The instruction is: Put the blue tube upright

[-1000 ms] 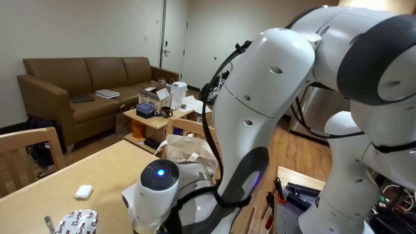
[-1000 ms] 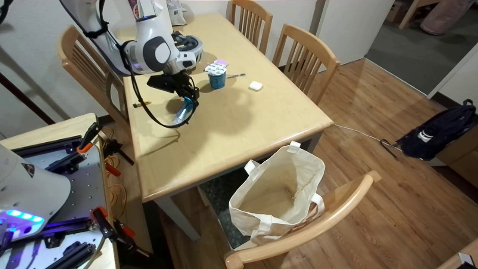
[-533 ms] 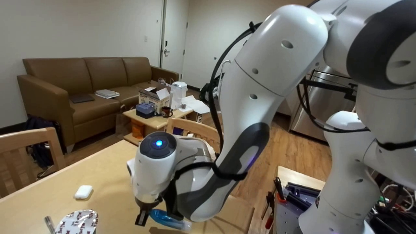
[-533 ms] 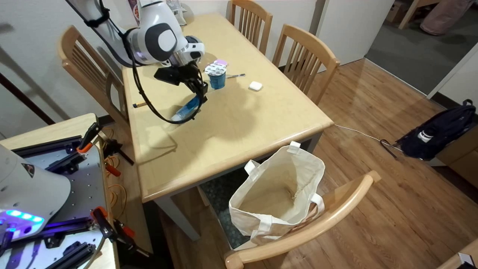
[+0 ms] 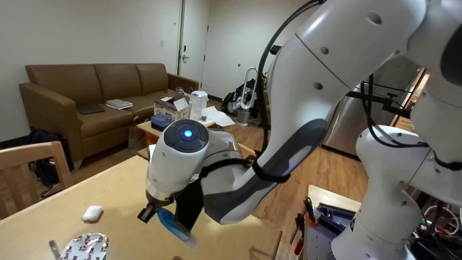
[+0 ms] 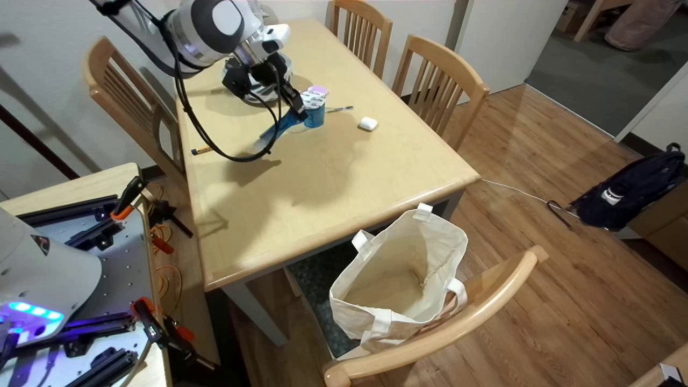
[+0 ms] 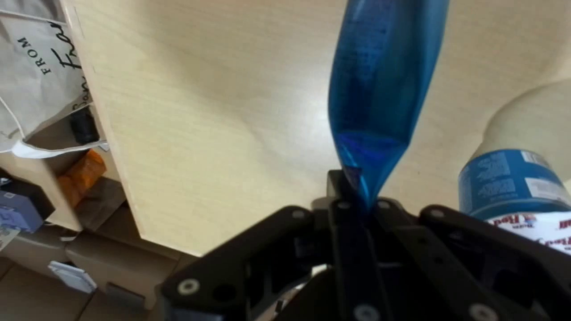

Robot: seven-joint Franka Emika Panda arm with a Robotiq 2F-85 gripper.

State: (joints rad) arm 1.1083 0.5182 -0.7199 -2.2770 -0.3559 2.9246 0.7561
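Note:
The blue tube [image 5: 172,225] is a soft, see-through tube with a clear, pale far end. It also shows in an exterior view [image 6: 285,125] and in the wrist view [image 7: 383,80]. My gripper [image 7: 357,191] is shut on its narrow end, which is pinched between the fingertips and partly hidden by them. The gripper shows in both exterior views [image 5: 149,211] [image 6: 295,107]. The tube hangs tilted, its free end lower and pointing away from the gripper. It is in the air above the wooden table [image 6: 333,183], with its shadow apart from it.
A blue cup with a printed foil lid [image 6: 314,113] stands close to the gripper and shows in the wrist view [image 7: 508,183]. A pen [image 6: 339,109], a white case [image 6: 368,124] and a yellow stick [image 6: 201,151] lie on the table. A tote bag [image 6: 349,301] stands by the front edge.
The gripper has lifted the tube off the low position near the table and shifted it towards the blue cup. The tube's shadow has separated from it. The cup and other items have not moved.

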